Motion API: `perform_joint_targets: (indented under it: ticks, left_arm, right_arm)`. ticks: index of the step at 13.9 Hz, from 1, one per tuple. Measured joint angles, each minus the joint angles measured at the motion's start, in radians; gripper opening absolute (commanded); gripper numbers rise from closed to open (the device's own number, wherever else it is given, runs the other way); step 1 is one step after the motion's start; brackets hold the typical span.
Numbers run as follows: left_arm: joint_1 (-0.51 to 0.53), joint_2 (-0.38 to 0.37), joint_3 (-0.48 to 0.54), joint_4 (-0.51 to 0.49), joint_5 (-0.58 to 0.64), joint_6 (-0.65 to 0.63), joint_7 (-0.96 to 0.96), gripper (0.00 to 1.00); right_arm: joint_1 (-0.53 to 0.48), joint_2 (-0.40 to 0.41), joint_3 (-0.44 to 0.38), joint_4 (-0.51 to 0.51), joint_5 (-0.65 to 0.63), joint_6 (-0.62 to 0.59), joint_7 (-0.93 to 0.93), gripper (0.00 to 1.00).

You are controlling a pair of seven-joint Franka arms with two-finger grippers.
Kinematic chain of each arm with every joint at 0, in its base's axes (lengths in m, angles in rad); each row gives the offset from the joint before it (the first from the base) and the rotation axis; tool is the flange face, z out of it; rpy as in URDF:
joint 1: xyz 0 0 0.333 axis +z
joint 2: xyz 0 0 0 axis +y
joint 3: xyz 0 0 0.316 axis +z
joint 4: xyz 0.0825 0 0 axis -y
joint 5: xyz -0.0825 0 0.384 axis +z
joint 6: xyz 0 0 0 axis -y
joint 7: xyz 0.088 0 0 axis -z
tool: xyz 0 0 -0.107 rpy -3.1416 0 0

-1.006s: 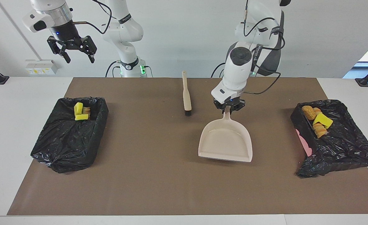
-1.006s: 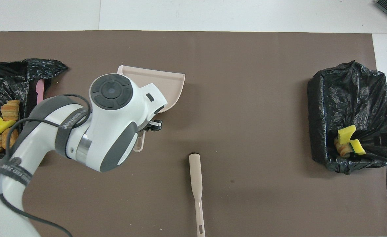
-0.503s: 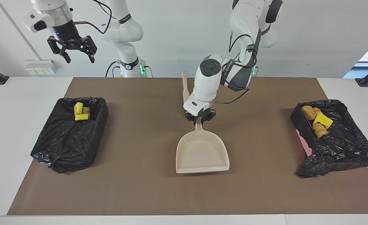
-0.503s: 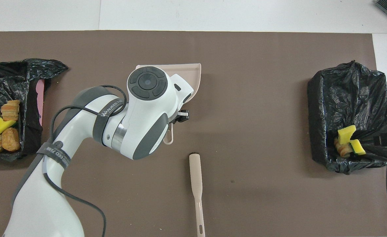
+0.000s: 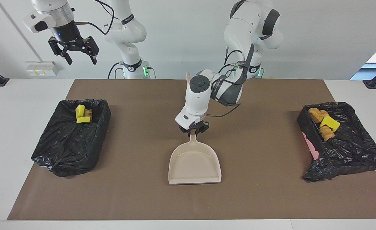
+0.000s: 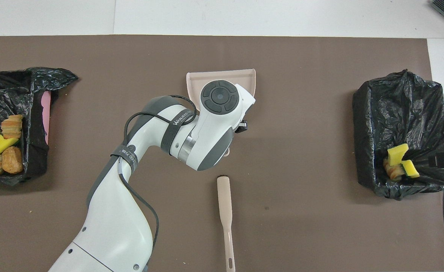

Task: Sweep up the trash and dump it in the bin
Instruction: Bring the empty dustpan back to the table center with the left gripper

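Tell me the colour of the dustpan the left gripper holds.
Pale beige dustpan, seen best in the facing view.

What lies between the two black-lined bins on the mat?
Between the bins lie the dustpan, held at its handle by the left gripper, and the brush, clearest in the overhead view.

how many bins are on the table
2: one black-lined bin at the right arm's end of the table, the other bin at the left arm's end. Each holds some trash.

Beige dustpan (image 5: 195,163), beige brush (image 6: 225,211), black bin liners (image 5: 69,140), yellow and golden-brown trash (image 5: 324,123), brown mat (image 5: 143,191), white counter (image 5: 12,127)
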Motion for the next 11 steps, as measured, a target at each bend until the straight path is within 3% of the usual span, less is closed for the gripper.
perform_joint_targets:
  ticks: [2, 4, 5, 6, 7, 11]
  left_arm:
    - [0.0, 0.001, 0.001, 0.0, 0.0, 0.001, 0.001, 0.04]
    - [0.0, 0.005, 0.001, -0.001, 0.0, 0.0, 0.013, 0.17]
    - [0.0, 0.006, 0.001, -0.001, 0.0, 0.0, 0.02, 0.44]
    - [0.0, 0.006, 0.001, -0.001, 0.0, 0.0, 0.023, 0.82]
    - [0.0, 0.006, 0.001, -0.001, 0.0, 0.002, 0.025, 1.0]
    - [0.0, 0.0, 0.002, 0.0, 0.0, 0.016, 0.03, 1.0]
  right_arm:
    - [0.0, 0.0, 0.0, 0.0, 0.0, 0.0, 0.0, 1.0]
    - [0.0, 0.0, 0.0, 0.0, 0.0, 0.0, 0.0, 1.0]
    - [0.0, 0.0, 0.0, 0.0, 0.0, 0.0, 0.0, 1.0]
    - [0.0, 0.0, 0.0, 0.0, 0.0, 0.0, 0.0, 1.0]
    - [0.0, 0.0, 0.0, 0.0, 0.0, 0.0, 0.0, 1.0]
    - [0.0, 0.0, 0.0, 0.0, 0.0, 0.0, 0.0, 1.0]
